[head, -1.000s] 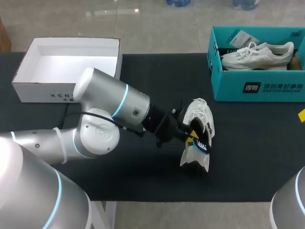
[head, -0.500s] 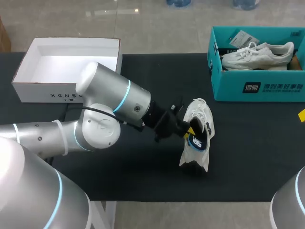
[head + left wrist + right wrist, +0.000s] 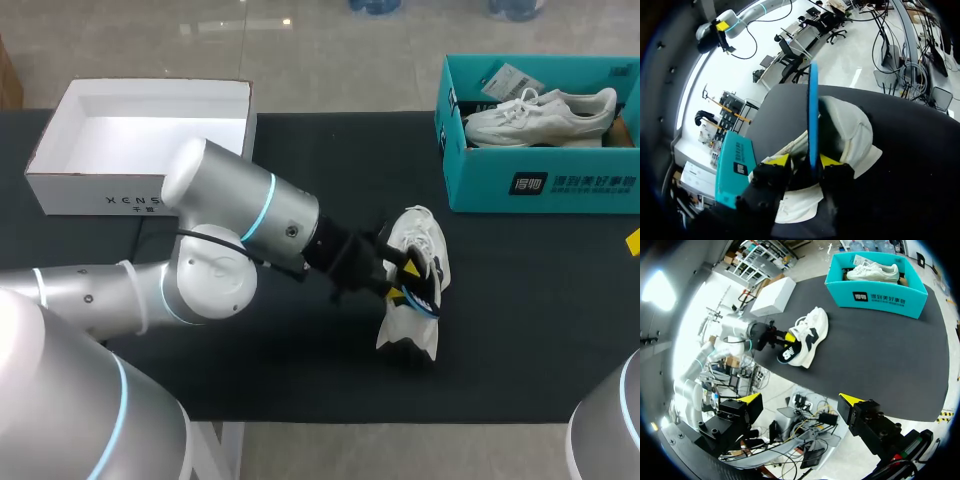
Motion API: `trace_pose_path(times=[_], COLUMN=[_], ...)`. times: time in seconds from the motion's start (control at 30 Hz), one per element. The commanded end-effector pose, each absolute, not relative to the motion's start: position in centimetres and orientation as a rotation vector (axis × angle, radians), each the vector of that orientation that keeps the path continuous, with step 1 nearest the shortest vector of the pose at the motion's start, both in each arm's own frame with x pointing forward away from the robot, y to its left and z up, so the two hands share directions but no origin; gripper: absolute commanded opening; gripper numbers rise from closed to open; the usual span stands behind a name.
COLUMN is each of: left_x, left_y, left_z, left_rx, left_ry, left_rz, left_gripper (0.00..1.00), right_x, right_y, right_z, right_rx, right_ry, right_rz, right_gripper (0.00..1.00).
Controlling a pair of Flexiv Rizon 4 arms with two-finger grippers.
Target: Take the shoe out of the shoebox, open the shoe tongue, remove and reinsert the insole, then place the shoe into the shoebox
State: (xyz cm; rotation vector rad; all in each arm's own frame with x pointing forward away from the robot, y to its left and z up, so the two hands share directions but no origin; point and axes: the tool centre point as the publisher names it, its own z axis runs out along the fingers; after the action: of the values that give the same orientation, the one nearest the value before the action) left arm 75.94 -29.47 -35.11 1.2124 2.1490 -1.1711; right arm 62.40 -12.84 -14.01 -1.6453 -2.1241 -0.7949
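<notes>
On the black tabletop (image 3: 250,385), the left claw (image 3: 807,161) is partly open around the thin blue-edged insole (image 3: 813,112) at the mouth of the white sneaker (image 3: 428,232); the right claw (image 3: 801,399) stands apart. I judge the insole step is in hand; the next move needs straight guiding.

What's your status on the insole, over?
Left pincer partly open around insole, edge-on at the white shoe's opening. Right pincer open, empty, well back from the shoe. Nothing seen in the way.

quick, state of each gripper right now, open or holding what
Left gripper: partly open around the insole, at the shoe.
Right gripper: open, holding nothing.
</notes>
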Motion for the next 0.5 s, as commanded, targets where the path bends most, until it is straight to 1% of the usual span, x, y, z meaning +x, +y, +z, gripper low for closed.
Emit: trace_pose_path(times=[0.03, 0.07, 0.1, 0.17, 0.23, 0.5], left_x=[75.1, 75.1, 75.0, 74.7, 74.4, 74.3], left_y=[-28.4, -28.3, -28.3, -28.5, -28.7, -29.5], left_z=[-34.3, -34.1, -34.0, -33.9, -33.9, -34.7], left_rx=[1.188, 1.171, 1.169, 1.174, 1.181, 1.243], left_ry=[2.129, 2.129, 2.127, 2.125, 2.124, 2.141], left_rz=[-1.208, -1.230, -1.236, -1.245, -1.248, -1.216], left_gripper=[0.32, 0.29, 0.24, 0.20, 0.21, 0.17], right_x=[61.5, 61.5, 61.5, 61.5, 61.5, 61.5], right_y=[-12.9, -12.9, -12.9, -12.9, -12.9, -12.9], right_z=[-14.2, -14.2, -14.2, -14.2, -14.2, -14.2], right_rx=[-1.687, -1.687, -1.687, -1.687, -1.687, -1.687], right_ry=[-2.120, -2.120, -2.120, -2.120, -2.120, -2.120], right_rz=[-0.882, -0.882, -0.882, -0.882, -0.882, -0.882], right_gripper=[1.00, 1.00, 1.00, 1.00, 1.00, 1.00])
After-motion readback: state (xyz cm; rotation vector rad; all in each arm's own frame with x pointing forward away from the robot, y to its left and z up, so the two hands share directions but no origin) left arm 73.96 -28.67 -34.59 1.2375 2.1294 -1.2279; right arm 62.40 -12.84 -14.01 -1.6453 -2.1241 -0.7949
